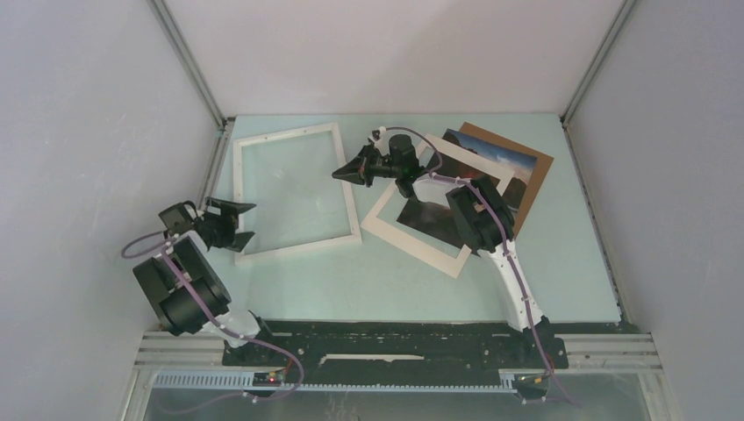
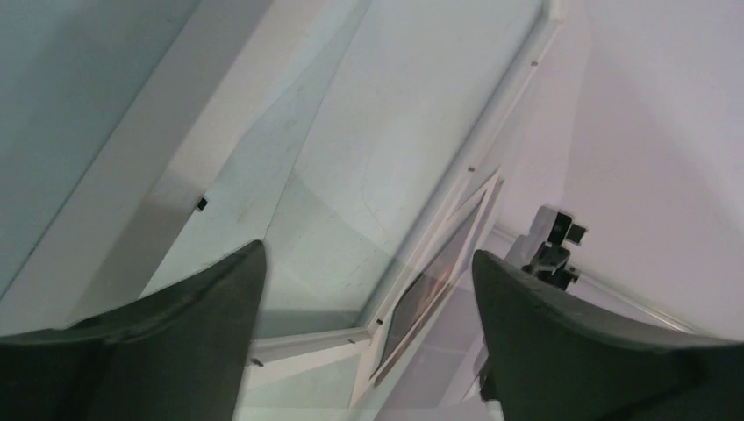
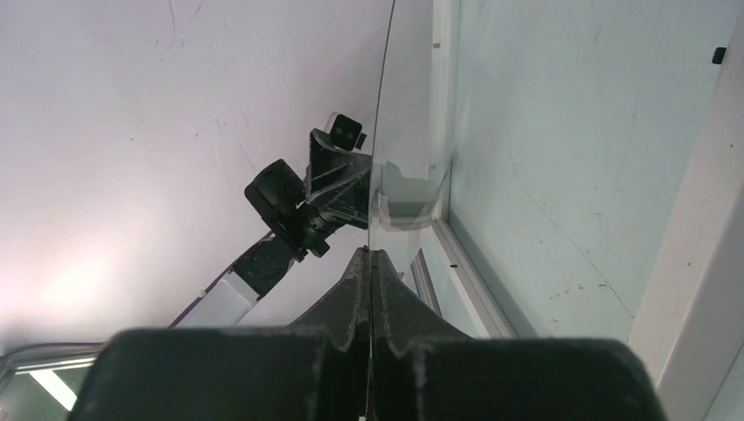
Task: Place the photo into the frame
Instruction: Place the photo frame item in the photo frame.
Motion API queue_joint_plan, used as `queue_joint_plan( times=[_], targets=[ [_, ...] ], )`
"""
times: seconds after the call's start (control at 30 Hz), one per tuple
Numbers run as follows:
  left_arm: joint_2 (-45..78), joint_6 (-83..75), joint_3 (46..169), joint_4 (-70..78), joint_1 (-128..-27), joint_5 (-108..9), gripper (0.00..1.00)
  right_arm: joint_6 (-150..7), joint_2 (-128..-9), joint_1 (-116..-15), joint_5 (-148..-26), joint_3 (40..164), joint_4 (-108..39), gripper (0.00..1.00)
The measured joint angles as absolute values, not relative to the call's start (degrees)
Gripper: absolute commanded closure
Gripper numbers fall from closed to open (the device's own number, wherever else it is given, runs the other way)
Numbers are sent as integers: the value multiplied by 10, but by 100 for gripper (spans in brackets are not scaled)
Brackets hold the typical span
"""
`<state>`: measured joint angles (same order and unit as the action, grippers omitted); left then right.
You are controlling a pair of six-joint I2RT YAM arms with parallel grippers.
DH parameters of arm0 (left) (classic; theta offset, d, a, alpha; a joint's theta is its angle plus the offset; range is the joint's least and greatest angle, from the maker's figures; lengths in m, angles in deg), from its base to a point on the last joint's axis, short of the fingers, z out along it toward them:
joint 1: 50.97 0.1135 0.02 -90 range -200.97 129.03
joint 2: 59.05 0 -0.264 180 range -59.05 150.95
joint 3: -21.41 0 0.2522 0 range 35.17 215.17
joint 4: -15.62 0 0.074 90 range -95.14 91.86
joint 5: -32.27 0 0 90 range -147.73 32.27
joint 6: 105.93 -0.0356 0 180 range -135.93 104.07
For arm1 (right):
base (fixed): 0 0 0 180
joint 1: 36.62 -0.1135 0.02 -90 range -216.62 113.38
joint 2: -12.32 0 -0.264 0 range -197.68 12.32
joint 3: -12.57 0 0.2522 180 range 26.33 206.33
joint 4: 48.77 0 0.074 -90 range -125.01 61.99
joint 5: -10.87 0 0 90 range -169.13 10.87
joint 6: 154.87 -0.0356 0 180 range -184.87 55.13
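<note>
Pale green table point(image 1: 544, 281) inside white walls; the frame point(image 1: 298, 244) lies left of centre; the photo point(image 1: 411, 242) lies right of it, partly hidden under the right arm, overlapping a brown board point(image 1: 537, 171); the right gripper point(image 3: 369, 259) pinches a barely visible clear pane point(image 3: 412, 132); the left gripper point(image 1: 239, 224) gapes wide, empty, at the frame's near-left corner.

Black-and-white arms point(image 1: 186, 294) (purple cables point(image 1: 519, 279) alongside) — left tool point(image 1: 251, 221), right tool point(image 1: 339, 174) both black.

On the table point(image 1: 395, 289) the frame point(image 1: 298, 247) lies left, the photo point(image 1: 421, 219) right, partly on the backing board point(image 1: 537, 180)
</note>
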<state>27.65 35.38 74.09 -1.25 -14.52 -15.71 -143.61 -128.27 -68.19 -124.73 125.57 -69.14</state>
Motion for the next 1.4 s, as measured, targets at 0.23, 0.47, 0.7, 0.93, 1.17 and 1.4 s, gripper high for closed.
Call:
queue_joint_plan(
  times=[0.23, 0.47, 0.7, 0.93, 1.17, 1.4],
  targets=[
    [243, 277, 771, -112, -157, -268, 0, -1436, -1283, -682, -1247, 1256, -691, 100],
    [305, 265, 793, -129, -210, -272, 0, -1436, -1283, -681, -1247, 1256, -691, 100],
    [322, 280, 793, -107, -216, -226, 9, -1434, -1283, -681, -1246, 1256, -690, 100],
    [306, 331, 778, -34, -191, -165, 18, -1433, -1283, -677, -1248, 1256, -687, 100],
    [287, 371, 753, 32, -179, -135, 30, -1432, -1283, -677, -1250, 1256, -686, 100],
    [291, 396, 746, 55, -178, -130, 40, -1432, -1283, -678, -1252, 1256, -687, 100]
  ],
)
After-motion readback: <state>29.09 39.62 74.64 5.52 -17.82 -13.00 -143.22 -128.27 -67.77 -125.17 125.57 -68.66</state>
